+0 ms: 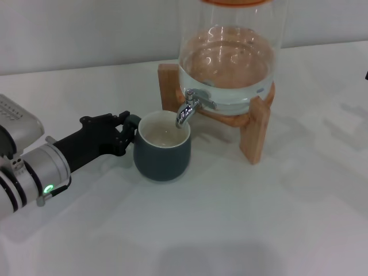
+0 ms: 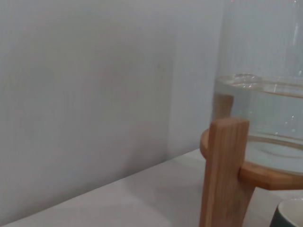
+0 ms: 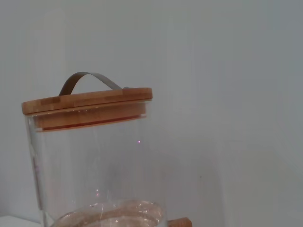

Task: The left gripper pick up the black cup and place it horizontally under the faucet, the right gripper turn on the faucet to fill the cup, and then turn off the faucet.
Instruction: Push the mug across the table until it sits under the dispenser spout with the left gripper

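Black cup [image 1: 163, 150], squat dark-grey mug w/ cream inside, stands upright on the white table [image 1: 276, 218]. Left gripper [image 1: 125, 133], black fingers on a silver arm, is clamped on its small handle, prob. to steady it. Rim sits right under the chrome faucet [image 1: 187, 109] spout of the glass dispenser [image 1: 230, 57], so water would drop straight in. Right gripper not in view.

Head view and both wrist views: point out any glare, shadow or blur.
Head view: bright glints on the faucet, soft shadows on the table beside the black cup. Left wrist view: wooden stand soft-edged. Right wrist view: faint reflections on the glass dispenser.
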`<state>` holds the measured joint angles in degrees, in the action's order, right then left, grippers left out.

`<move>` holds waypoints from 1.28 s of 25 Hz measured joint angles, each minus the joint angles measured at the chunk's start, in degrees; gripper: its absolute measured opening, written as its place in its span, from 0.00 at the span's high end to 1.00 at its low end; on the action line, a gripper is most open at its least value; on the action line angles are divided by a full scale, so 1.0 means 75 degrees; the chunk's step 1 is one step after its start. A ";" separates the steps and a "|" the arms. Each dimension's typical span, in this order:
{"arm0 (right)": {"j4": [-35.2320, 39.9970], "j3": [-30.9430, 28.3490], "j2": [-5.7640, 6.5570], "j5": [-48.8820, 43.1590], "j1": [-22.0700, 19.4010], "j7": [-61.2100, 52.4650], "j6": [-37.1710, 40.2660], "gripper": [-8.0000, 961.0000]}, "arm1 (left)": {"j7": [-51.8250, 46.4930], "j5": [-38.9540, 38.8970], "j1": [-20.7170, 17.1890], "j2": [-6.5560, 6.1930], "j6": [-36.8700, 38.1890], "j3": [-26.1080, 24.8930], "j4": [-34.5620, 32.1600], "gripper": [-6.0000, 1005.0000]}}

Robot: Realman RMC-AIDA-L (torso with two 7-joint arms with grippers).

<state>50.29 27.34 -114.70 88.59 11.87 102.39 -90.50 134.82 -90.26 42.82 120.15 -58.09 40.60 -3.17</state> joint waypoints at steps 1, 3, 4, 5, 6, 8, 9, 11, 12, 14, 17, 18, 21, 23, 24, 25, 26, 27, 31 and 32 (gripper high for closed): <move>0.0000 0.0000 0.0000 0.0000 0.0000 0.0000 -0.0001 0.25 | 0.0000 0.0000 0.0030 0.0001 0.0001 0.0000 0.0027 0.79; -0.0001 0.0000 0.0000 0.0000 0.0000 0.0000 -0.0005 0.25 | 0.0000 0.0000 0.0116 0.0001 0.0001 0.0000 0.0117 0.79; -0.0002 0.0000 0.0000 0.0000 0.0000 0.0000 -0.0009 0.25 | 0.0000 0.0000 0.0157 0.0001 0.0001 0.0000 0.0157 0.79; -0.0002 0.0000 0.0001 0.0000 0.0000 0.0000 -0.0011 0.25 | 0.0000 0.0000 0.0192 0.0001 0.0001 0.0000 0.0186 0.79; -0.0002 0.0000 0.0000 0.0000 0.0000 0.0000 -0.0012 0.25 | 0.0000 0.0000 0.0231 0.0001 0.0001 0.0000 0.0214 0.79; -0.0002 -0.0004 0.0000 0.0000 0.0000 0.0000 -0.0014 0.25 | 0.0000 0.0008 0.0299 -0.0002 0.0001 0.0003 0.0287 0.79; -0.0002 -0.0006 0.0000 0.0000 0.0000 0.0000 -0.0015 0.25 | -0.0003 0.0018 0.0334 -0.0004 0.0001 0.0006 0.0322 0.79; -0.0002 -0.0010 0.0000 0.0000 0.0000 0.0000 -0.0015 0.25 | -0.0020 0.0045 0.0373 -0.0005 0.0005 0.0011 0.0363 0.79; -0.0002 -0.0013 0.0000 0.0000 0.0000 0.0000 -0.0015 0.25 | -0.0047 0.0053 0.0384 -0.0006 0.0007 0.0011 0.0367 0.79; -0.0002 -0.0023 0.0000 0.0000 0.0000 0.0000 -0.0015 0.25 | -0.0164 0.0146 0.0412 -0.0014 0.0012 0.0012 0.0368 0.79; -0.0002 -0.0038 0.0000 0.0000 0.0000 0.0000 -0.0015 0.25 | -0.0359 0.0326 0.0484 -0.0018 0.0077 0.0013 0.0363 0.79; -0.0002 -0.0041 0.0000 0.0000 -0.0001 0.0000 -0.0015 0.25 | -0.0400 0.0360 0.0503 -0.0019 0.0131 0.0013 0.0355 0.79; -0.0002 -0.0047 0.0000 0.0000 0.0004 0.0000 -0.0015 0.25 | -0.0431 0.0397 0.0517 -0.0021 0.0229 0.0012 0.0337 0.79; -0.0002 -0.0051 0.0000 0.0000 0.0007 0.0000 -0.0015 0.25 | -0.0432 0.0407 0.0517 -0.0023 0.0267 0.0012 0.0328 0.79; -0.0002 -0.0056 0.0000 0.0000 0.0009 0.0000 -0.0015 0.25 | -0.0433 0.0423 0.0517 -0.0023 0.0289 0.0012 0.0320 0.79; -0.0002 -0.0061 0.0000 0.0000 0.0009 0.0000 -0.0015 0.25 | -0.0433 0.0441 0.0517 -0.0023 0.0308 0.0012 0.0313 0.79; -0.0002 -0.0065 0.0000 0.0000 0.0010 0.0000 -0.0015 0.25 | -0.0433 0.0455 0.0517 -0.0024 0.0315 0.0011 0.0310 0.79; -0.0002 -0.0067 0.0000 0.0000 0.0011 0.0000 -0.0014 0.25 | -0.0434 0.0473 0.0517 -0.0024 0.0321 0.0012 0.0309 0.79; -0.0002 -0.0066 0.0000 0.0000 0.0012 0.0000 -0.0005 0.25 | -0.0435 0.0564 0.0552 -0.0023 0.0436 0.0018 0.0326 0.79; -0.0002 -0.0058 0.0000 0.0026 0.0012 0.0000 -0.0003 0.25 | -0.0435 0.0596 0.0566 -0.0021 0.0468 0.0019 0.0337 0.79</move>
<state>50.27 26.90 -114.69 88.79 11.96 102.39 -90.53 131.56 -85.80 47.07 119.99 -54.58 40.75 -0.64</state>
